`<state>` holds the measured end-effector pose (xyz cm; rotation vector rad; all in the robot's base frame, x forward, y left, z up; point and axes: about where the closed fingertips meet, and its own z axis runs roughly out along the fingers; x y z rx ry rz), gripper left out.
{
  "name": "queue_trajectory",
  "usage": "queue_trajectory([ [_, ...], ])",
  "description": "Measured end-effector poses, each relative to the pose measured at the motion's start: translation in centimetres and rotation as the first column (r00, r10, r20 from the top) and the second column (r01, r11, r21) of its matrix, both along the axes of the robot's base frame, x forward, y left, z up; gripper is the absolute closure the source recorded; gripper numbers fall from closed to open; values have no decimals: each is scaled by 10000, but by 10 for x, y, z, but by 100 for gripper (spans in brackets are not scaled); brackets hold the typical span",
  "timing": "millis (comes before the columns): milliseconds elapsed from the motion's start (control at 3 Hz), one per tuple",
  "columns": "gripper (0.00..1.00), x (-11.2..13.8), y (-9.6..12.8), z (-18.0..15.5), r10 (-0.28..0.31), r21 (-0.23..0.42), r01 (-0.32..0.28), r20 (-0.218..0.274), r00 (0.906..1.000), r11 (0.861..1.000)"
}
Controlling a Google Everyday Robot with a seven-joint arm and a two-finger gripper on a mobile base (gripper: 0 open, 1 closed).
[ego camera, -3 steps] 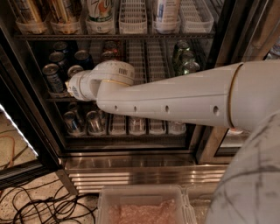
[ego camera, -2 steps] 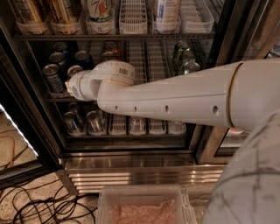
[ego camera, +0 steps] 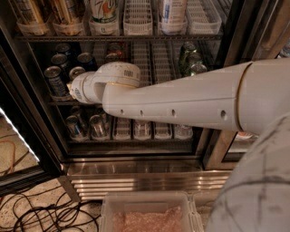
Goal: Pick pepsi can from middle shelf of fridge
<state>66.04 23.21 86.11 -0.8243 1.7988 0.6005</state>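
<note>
The fridge (ego camera: 31, 113) stands open in the camera view. Its middle shelf (ego camera: 140, 59) has white slotted lanes. Dark-blue pepsi cans stand in its left lanes: one at the front left (ego camera: 55, 81), others behind it (ego camera: 59, 61) (ego camera: 85, 59). An orange-red can (ego camera: 113, 48) stands further back, and green cans (ego camera: 188, 50) on the right. My white arm (ego camera: 181, 102) reaches in from the right. My gripper (ego camera: 78, 88) is at the left lanes, right beside the front pepsi cans; a silver can top (ego camera: 75, 72) shows just above it.
Tall cans stand in some lanes of the level above. Cans stand at the left of the level below. Steel base rails (ego camera: 145, 179) run under the fridge. A clear plastic bin (ego camera: 147, 210) sits on the floor in front, with cables (ego camera: 41, 213) at the lower left.
</note>
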Motion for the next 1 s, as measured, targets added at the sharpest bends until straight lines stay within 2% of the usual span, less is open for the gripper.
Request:
queue_trajectory([
  [1000,100,-6,-1,10,297,145,-299,136,9995,9994],
])
